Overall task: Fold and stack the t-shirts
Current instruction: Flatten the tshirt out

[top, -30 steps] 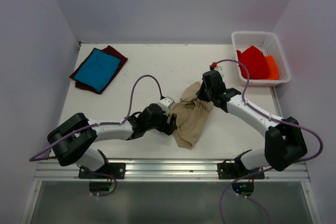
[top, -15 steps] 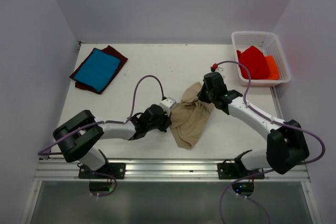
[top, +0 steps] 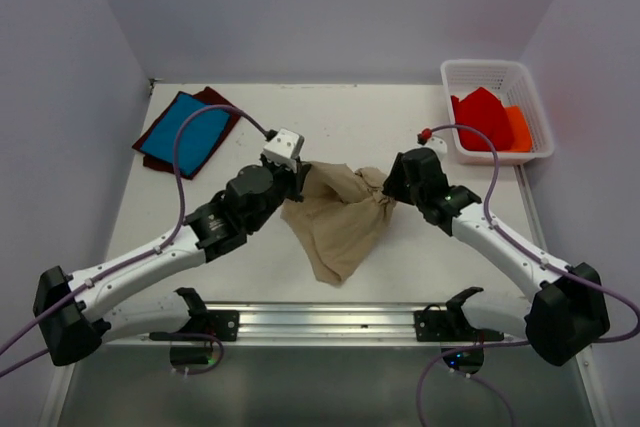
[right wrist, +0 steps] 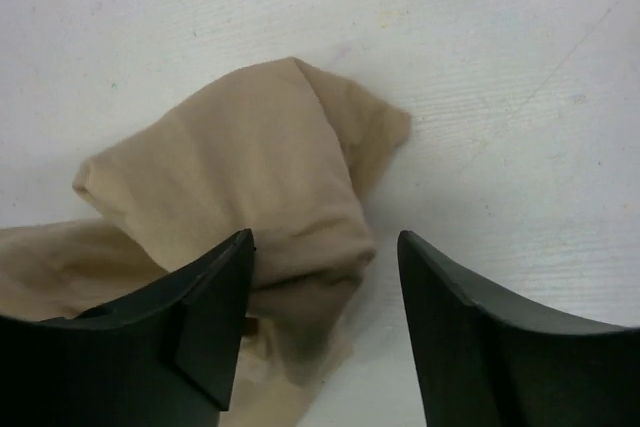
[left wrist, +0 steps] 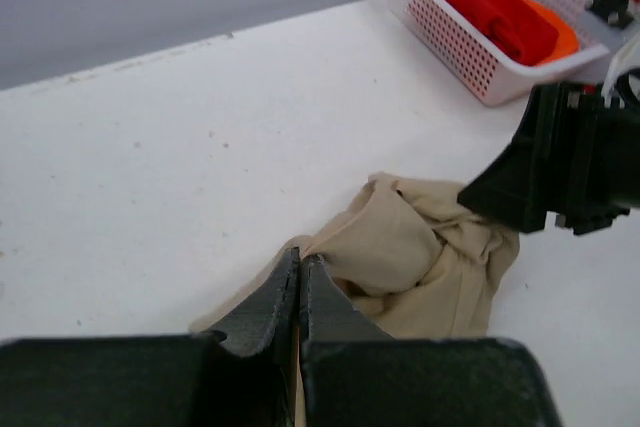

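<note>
The light is bright and even, coming from above; the table [top: 340, 117] looks white with no glare; shadows under the arms are soft and faint; the tan t-shirt [right wrist: 250, 177] has gentle dark folds (easy to see); the left gripper [left wrist: 300, 265] looks black and fuzzy up close; the basket [left wrist: 450, 42] is a bit soft.

Overhead camera looks down; both close wrist cameras share the tan t-shirt [top: 335, 222].

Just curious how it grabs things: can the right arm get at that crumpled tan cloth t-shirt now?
Probably yes. The right gripper is open, with a fold of the crumpled tan cloth t-shirt showing between its fingers and nothing over it. The left gripper is shut on the opposite edge.
</note>
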